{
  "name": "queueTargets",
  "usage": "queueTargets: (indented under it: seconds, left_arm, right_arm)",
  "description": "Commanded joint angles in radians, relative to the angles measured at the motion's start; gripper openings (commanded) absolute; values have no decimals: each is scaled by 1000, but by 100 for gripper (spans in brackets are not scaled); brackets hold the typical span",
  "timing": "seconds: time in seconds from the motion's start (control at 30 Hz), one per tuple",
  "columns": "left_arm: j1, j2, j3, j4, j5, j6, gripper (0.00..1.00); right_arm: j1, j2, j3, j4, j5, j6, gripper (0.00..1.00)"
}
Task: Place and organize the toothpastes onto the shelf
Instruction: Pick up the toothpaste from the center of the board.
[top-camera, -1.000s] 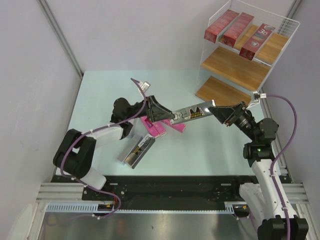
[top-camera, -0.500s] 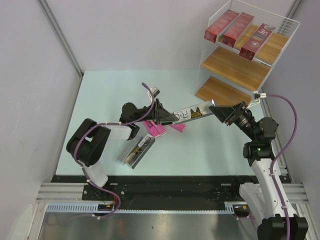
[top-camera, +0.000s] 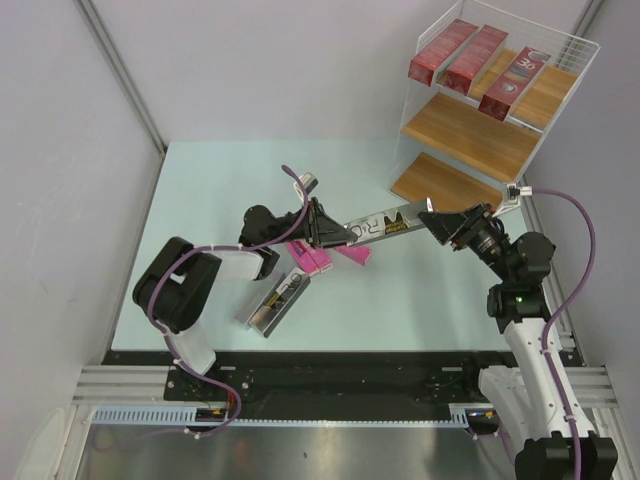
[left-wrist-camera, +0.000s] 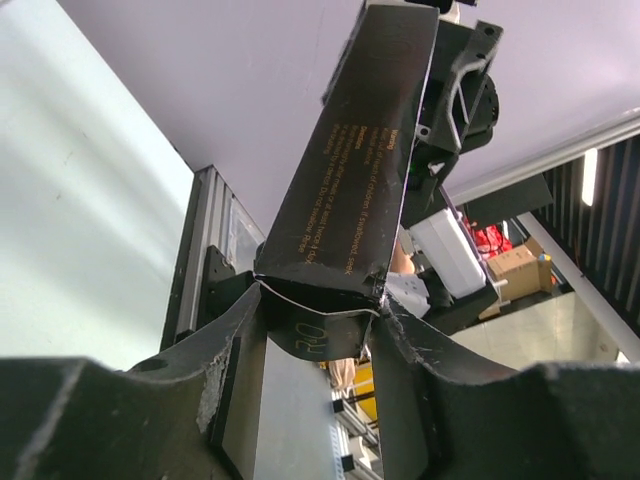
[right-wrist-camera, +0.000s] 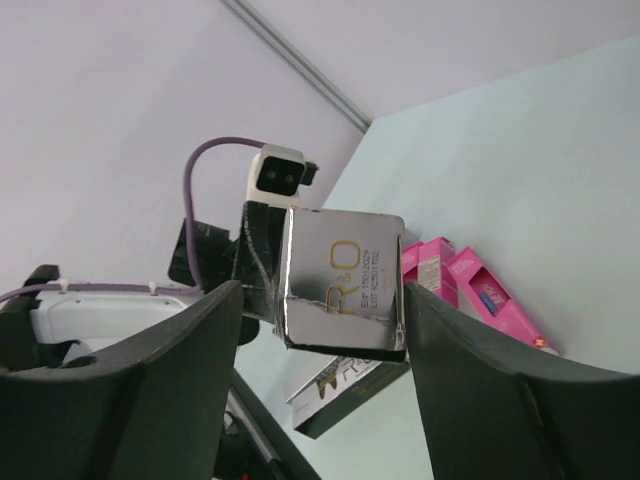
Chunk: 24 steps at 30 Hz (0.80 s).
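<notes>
A silver-grey toothpaste carton (top-camera: 380, 226) hangs level above the table between both arms. My left gripper (top-camera: 325, 233) is shut on its left end; in the left wrist view the carton (left-wrist-camera: 350, 170) is pinched between the fingers of that gripper (left-wrist-camera: 322, 300). My right gripper (top-camera: 432, 217) stands open around the other end (right-wrist-camera: 340, 285), with a gap beside the carton on the left side of the gripper (right-wrist-camera: 315, 310). Three dark red cartons (top-camera: 476, 60) lie on the top board of the shelf (top-camera: 470, 135). Pink cartons (top-camera: 312, 258) lie on the table under the left gripper.
A second silver-grey carton (top-camera: 275, 303) lies on the table near the left arm's base, also seen in the right wrist view (right-wrist-camera: 345, 385). The shelf's two lower boards (top-camera: 445, 182) hold nothing. Grey walls close in the table on the left and at the back.
My left gripper has closed on the silver carton's left end and its arm has swung in. My right gripper's jaws have opened off the other end. The carton has hardly moved.
</notes>
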Motion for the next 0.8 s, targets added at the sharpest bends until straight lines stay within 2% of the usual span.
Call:
queueTargets:
  seconds: [0.0,0.2,0.27,0.43,0.53,0.77]
  left_arm:
    - [-1,-75,17,257,-77,98,23]
    - [1,-126,21,44,-192,225,16]
    - [-1,-137,21,-13,-233,247,15]
    - [-4,-143,50,-152,-296,302,14]
    - [-6,-137,82,-218,-329,324,13]
    - [-15,-91,223,-340,-361,376,11]
  right_arm:
    - [-1,-33,75,-150,90,-88,75]
    - [-1,-90,168,-501,349,-203,94]
    - [-1,-130,203,-624,496,-229,99]
    - [-3,-214,233,-795,802,-263,100]
    - [-3,-240,233,-818,865,-269,100]
    - [-1,-243,234,-807,842,-281,100]
